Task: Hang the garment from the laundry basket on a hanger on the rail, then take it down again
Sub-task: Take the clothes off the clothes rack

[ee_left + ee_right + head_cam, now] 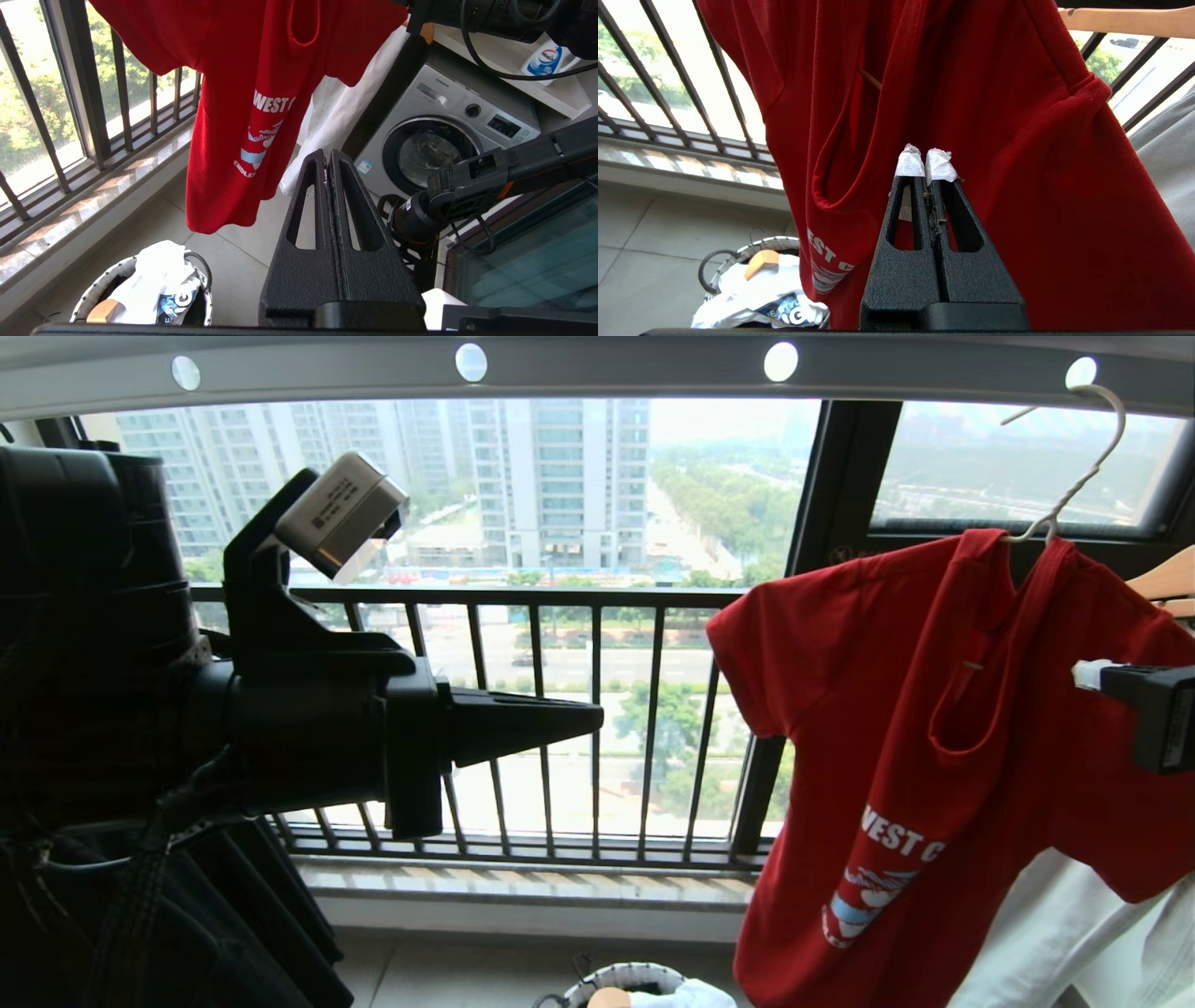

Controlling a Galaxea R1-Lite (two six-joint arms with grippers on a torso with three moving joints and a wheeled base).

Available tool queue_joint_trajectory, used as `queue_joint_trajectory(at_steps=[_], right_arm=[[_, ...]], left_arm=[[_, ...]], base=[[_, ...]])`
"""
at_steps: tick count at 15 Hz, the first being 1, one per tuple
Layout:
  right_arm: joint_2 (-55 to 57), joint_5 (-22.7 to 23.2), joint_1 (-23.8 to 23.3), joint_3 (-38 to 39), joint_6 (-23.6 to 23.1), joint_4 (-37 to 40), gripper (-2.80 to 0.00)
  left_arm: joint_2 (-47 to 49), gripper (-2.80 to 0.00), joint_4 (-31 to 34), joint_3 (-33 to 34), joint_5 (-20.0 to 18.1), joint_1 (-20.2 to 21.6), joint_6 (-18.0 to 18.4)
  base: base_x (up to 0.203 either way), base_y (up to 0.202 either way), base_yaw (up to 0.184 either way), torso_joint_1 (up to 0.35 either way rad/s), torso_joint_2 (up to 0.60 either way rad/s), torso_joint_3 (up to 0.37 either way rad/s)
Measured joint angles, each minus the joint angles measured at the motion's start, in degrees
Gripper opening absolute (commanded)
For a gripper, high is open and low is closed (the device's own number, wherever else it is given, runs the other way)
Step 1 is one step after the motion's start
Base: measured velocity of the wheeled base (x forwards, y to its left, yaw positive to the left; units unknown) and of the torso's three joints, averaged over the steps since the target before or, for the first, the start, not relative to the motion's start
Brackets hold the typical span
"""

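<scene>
Black barred window railing (560, 709), washing machine (448, 140), white cloth (1055, 933), detergent bottle (544, 58)

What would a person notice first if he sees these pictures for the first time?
First, the bright red T-shirt hanging on a thin pale hanger hooked into the grey holed rail at the upper right. Next, the left gripper, shut and empty, pointing across the barred window. Low on the floor sits the laundry basket with white cloth in it.

White lettering "WEST C…" on red T-shirt (943, 709); "SAMSUNG", probably, on washing machine (460, 130).
</scene>
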Motion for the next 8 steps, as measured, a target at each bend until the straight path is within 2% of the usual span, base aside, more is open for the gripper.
queue_joint_trajectory(at_steps=[3, 5, 8], right_arm=[[3.15, -0.04, -3.79, -1.09, -2.09, -2.30, -2.80], [5.25, 0.30, -5.34, -1.90, -2.27, -4.65, -2.80], [7.78, 3.30, -6.47, -2.64, -2.31, -5.49, -2.80]], left_arm=[[7.07, -2.80, -2.43, -3.72, 0.06, -0.46, -0.08], [10.50, -2.80, -7.09, -3.80, 0.11, -0.57, -0.41], [13.64, -2.80, -11.99, -2.42, 0.16, -0.57, -0.27]], base=[[0.000, 0.000, 0.000, 0.000, 0.00, 0.000], [0.000, 0.000, 0.000, 0.000, 0.00, 0.000], [0.000, 0.000, 0.000, 0.000, 0.00, 0.000]])
